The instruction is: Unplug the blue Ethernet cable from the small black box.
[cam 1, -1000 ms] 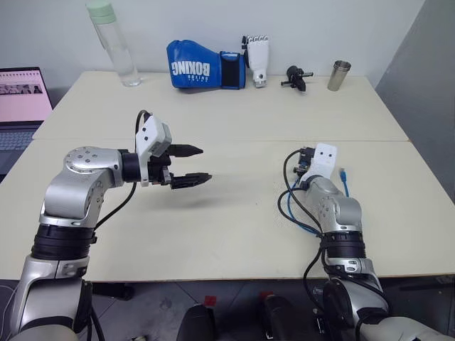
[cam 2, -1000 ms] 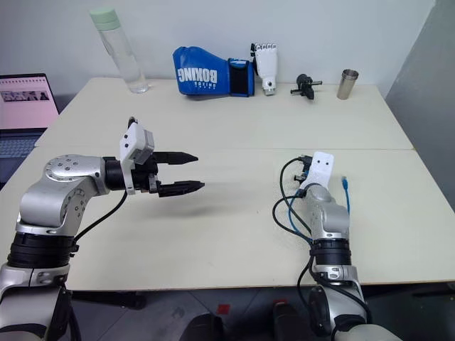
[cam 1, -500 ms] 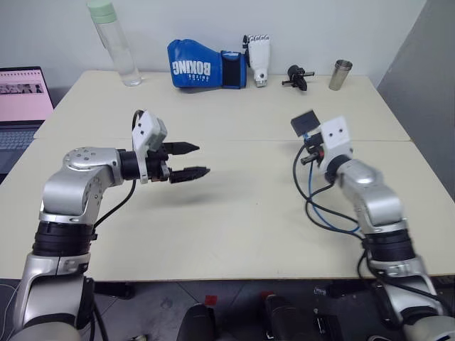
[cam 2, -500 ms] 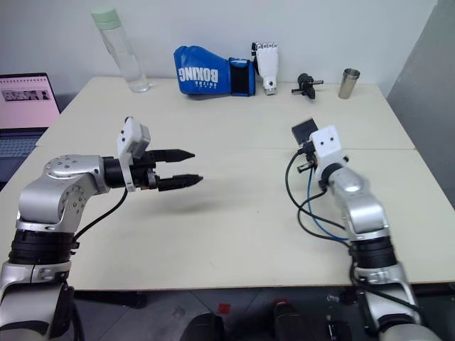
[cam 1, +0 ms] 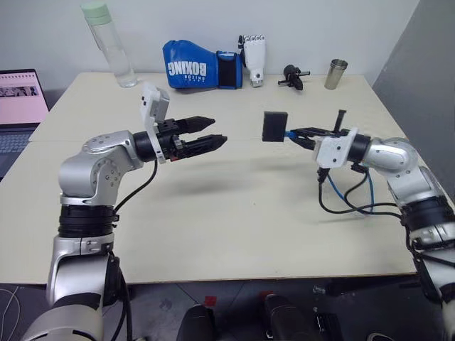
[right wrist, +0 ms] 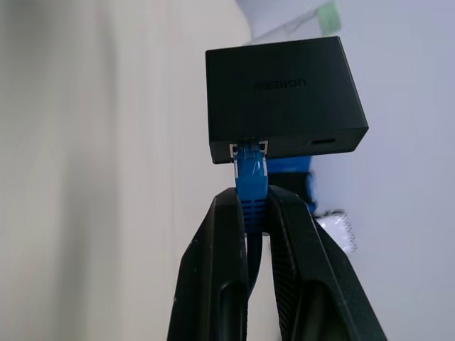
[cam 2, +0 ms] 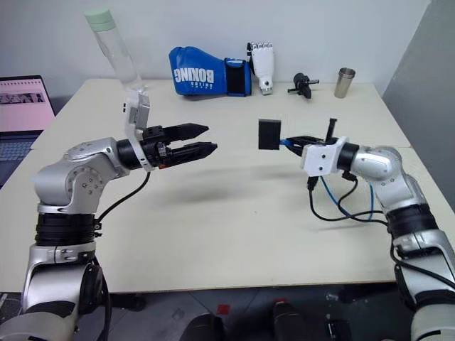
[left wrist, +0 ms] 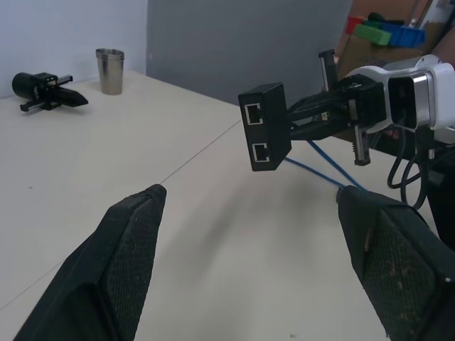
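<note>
Blue Ethernet cable [right wrist: 250, 186] pinched at its plug by right gripper [right wrist: 250, 213] — small black box [cam 1: 274, 126] hangs in mid-air, cable axis pointing toward left gripper [cam 1: 206, 139], spread wide, well apart — it must grab the box.

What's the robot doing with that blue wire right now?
Right gripper shut on the blue Ethernet cable, the small black box hanging off its plug, still plugged in. Left gripper open, short of the box. Nothing between them.

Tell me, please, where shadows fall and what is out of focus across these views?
Left eye view: soft shadows on the table under both arms. Right wrist view: small black box and blue Ethernet cable sharp, background blurred. Left wrist view: near fingers soft, box crisp.
</note>
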